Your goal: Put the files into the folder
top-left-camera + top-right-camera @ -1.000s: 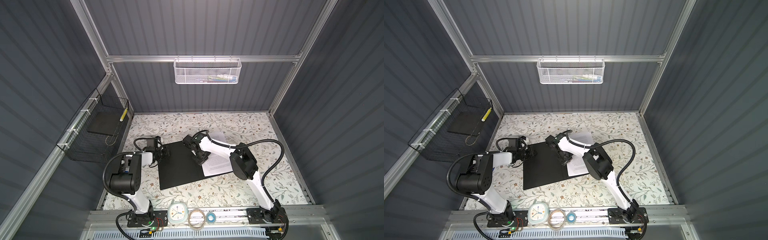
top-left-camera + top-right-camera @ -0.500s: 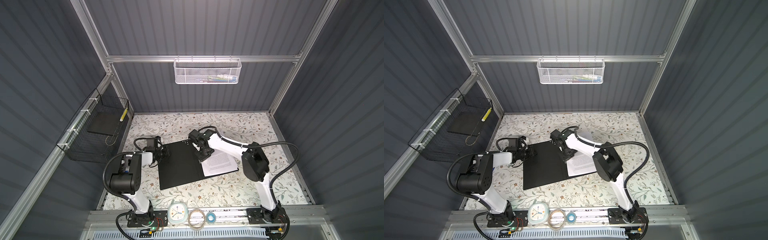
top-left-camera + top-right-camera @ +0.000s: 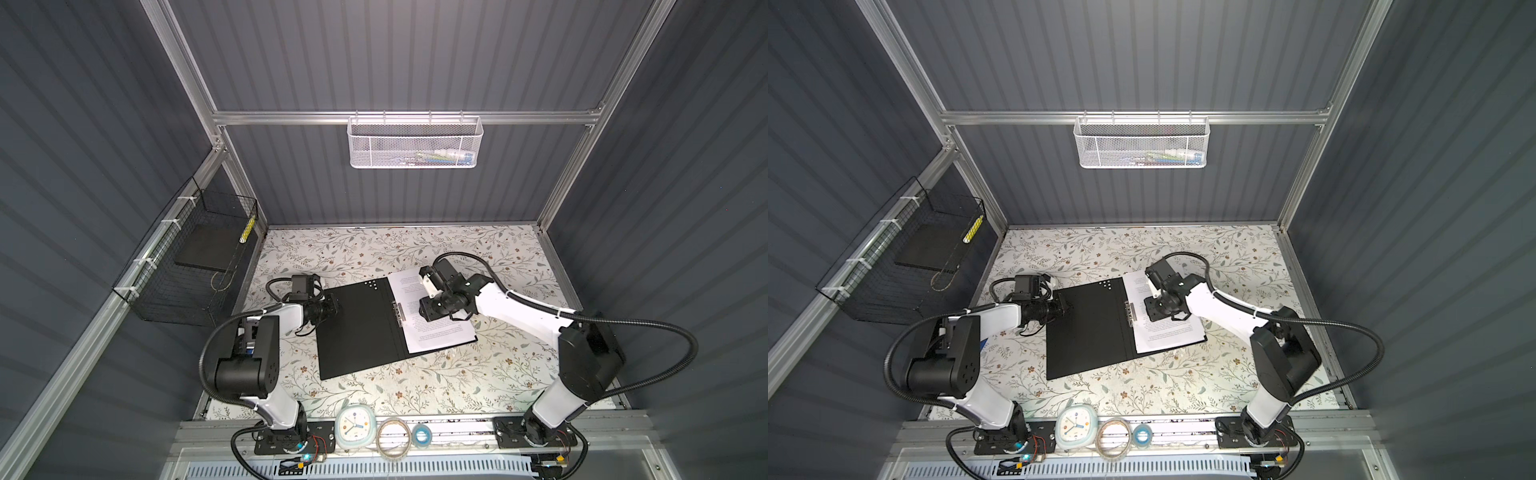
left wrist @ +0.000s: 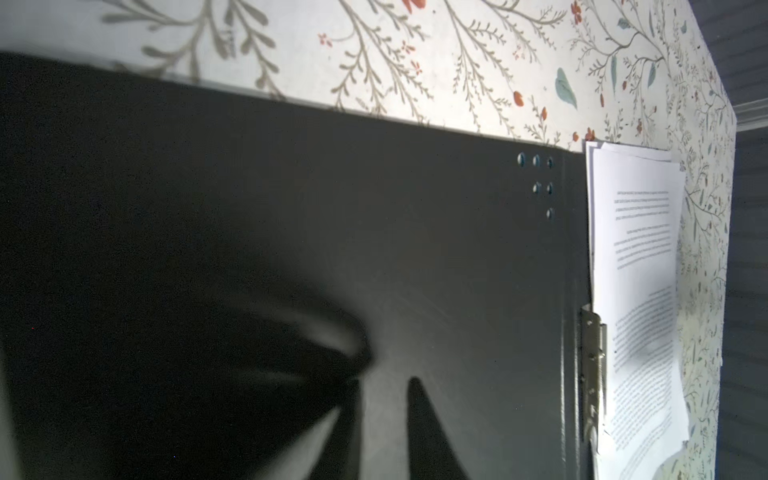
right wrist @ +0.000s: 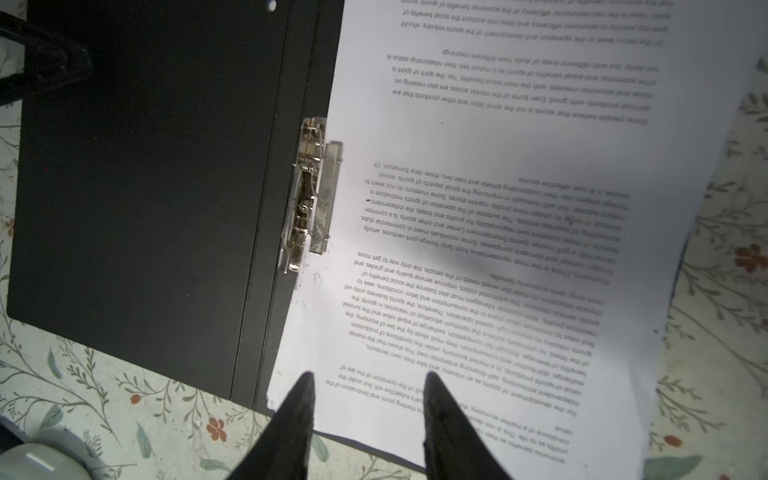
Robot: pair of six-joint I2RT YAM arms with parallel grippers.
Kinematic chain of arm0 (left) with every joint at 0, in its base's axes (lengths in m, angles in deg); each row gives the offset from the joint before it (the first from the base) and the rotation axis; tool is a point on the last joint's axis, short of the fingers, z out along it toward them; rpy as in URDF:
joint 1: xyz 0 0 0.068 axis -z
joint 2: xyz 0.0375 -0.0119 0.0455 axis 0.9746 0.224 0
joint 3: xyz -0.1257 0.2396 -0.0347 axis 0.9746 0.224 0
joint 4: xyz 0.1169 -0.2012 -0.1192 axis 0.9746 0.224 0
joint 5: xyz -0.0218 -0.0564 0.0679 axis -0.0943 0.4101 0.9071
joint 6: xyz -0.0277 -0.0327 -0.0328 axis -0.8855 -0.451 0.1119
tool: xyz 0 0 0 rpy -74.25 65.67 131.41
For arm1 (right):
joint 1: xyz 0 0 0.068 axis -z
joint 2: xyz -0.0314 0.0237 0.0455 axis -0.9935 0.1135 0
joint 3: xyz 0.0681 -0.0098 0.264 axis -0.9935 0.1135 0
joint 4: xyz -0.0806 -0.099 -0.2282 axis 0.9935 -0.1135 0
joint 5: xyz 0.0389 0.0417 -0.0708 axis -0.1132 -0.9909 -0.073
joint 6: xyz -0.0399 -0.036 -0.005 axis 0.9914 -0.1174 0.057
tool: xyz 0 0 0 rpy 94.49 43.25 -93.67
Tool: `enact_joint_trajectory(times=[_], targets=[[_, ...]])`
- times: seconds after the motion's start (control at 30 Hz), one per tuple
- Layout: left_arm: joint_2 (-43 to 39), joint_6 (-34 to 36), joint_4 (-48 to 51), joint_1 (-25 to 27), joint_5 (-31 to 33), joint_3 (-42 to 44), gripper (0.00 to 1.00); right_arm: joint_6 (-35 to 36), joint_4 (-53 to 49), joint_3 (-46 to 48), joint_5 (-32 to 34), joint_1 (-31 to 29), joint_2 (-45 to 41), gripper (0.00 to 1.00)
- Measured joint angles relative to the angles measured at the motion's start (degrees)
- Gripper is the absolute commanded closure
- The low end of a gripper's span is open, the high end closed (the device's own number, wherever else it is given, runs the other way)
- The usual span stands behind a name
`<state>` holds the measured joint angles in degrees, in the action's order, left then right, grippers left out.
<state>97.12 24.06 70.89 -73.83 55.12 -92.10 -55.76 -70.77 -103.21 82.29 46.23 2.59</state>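
The folder [image 3: 357, 328] [image 3: 1088, 328] lies open and flat on the floral table, black inside up. Its metal clip [image 3: 399, 313] [image 5: 309, 195] sits at the spine. The files [image 3: 436, 332] [image 3: 1167, 336], white printed sheets, lie on the folder's right half beside the clip, a little askew. My right gripper [image 3: 429, 312] [image 5: 369, 386] hovers open over the files, holding nothing. My left gripper [image 3: 332, 309] [image 4: 386, 386] is at the left cover's outer edge, jaws apart over the black surface [image 4: 291, 228].
A clock [image 3: 355, 426], a tape ring [image 3: 392, 434] and a small blue roll [image 3: 422, 436] rest on the front rail. A black wire basket [image 3: 195, 266] hangs on the left wall, a white mesh basket [image 3: 415, 141] on the back wall.
My right gripper has moved right, from near the folder's spine to above the files, and has opened. My left gripper has opened where it was.
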Motion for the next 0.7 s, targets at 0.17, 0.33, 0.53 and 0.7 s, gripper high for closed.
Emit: enact_joint_trajectory(times=[0.17,0.33,0.53,0.7], targets=[[-14.32,-1.57,8.85,0.0,6.73,3.26,0.01,-0.55,9.97,12.63,-3.37,7.61,-7.48,0.3],[-22.84,-4.02,15.8,0.0,10.88,8.98,0.0,0.61,18.53,20.57,-6.84,9.46,-12.11,0.3],[-24.3,-6.27,19.34,0.0,11.13,13.29,0.01,1.31,20.98,24.22,-6.71,11.41,-18.08,0.27],[-23.23,-6.73,18.6,0.09,10.62,13.38,0.01,-0.55,21.77,27.91,-7.26,16.48,-22.25,0.27]])
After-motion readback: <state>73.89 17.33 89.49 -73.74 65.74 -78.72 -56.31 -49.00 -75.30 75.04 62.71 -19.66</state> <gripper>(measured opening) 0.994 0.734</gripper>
